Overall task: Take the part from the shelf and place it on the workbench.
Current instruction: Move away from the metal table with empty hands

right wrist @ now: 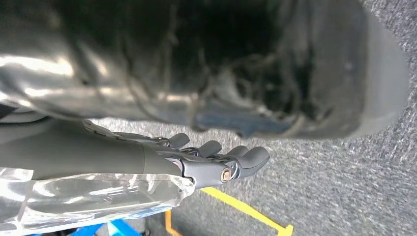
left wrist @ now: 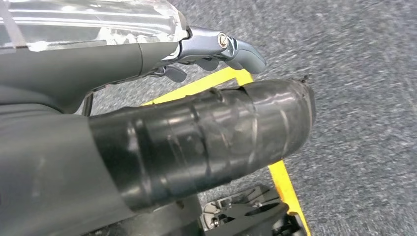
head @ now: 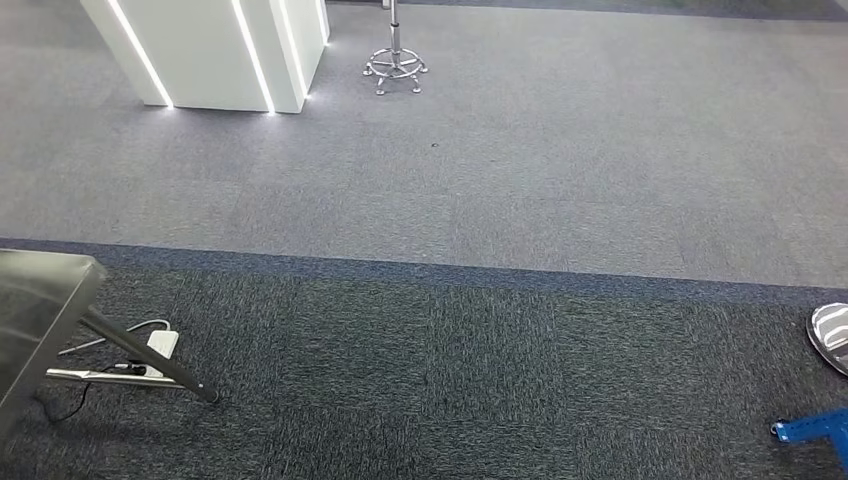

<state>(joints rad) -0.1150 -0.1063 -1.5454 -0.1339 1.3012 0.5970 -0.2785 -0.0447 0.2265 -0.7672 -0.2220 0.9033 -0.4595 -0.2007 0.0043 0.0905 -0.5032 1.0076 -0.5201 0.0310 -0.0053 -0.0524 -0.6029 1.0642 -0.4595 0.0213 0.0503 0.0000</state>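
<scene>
From the head view, going left to right: a dark padded bench point(head: 40, 300) on metal legs, a white adapter and cable point(head: 160, 345) beneath it, a white lit pillar point(head: 215, 50) and a chrome stool base point(head: 395, 68) further back, then a round chrome stand base and a blue piece point(head: 812, 426) at the right edge.

The left wrist view looks down at grey carpet with yellow floor tape point(left wrist: 282, 177); the left hand point(left wrist: 211, 51) hangs with fingers loosely extended, holding nothing.

The right wrist view shows the right hand point(right wrist: 216, 160) likewise slack and empty above yellow tape point(right wrist: 246, 209).

I cannot see the part or the shelf.
</scene>
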